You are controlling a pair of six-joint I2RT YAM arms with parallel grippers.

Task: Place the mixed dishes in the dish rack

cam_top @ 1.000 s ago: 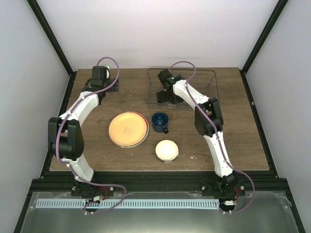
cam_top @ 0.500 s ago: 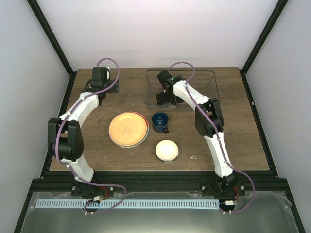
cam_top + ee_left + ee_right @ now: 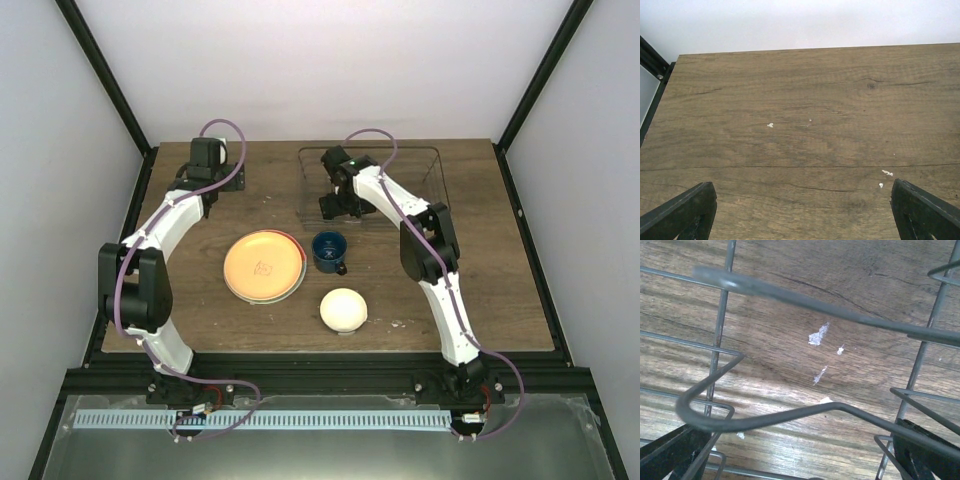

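An orange-yellow plate (image 3: 263, 266) lies mid-table on top of a second plate, of which only a red rim (image 3: 299, 250) shows. Right of them stands a dark blue mug (image 3: 329, 250). A cream-white bowl (image 3: 343, 309) sits nearer the front. The grey wire dish rack (image 3: 425, 152) stands at the back right and holds no dishes. My right gripper (image 3: 337, 203) hangs open inside the rack's left part. In the right wrist view that gripper (image 3: 800, 462) has rack wires (image 3: 790, 415) crossing in front of it. My left gripper (image 3: 207, 152) is open over bare wood at the back left; its wrist view shows it (image 3: 802, 215) with nothing between its fingers.
Black frame posts (image 3: 110, 75) and white walls enclose the table. The table's far edge (image 3: 815, 49) lies just ahead of the left gripper. Small white flecks (image 3: 817, 335) mark the wood under the rack.
The right gripper has shifted slightly left inside the rack, and the rack's left edge seems to have moved left with it. The left arm and the dishes have not moved.
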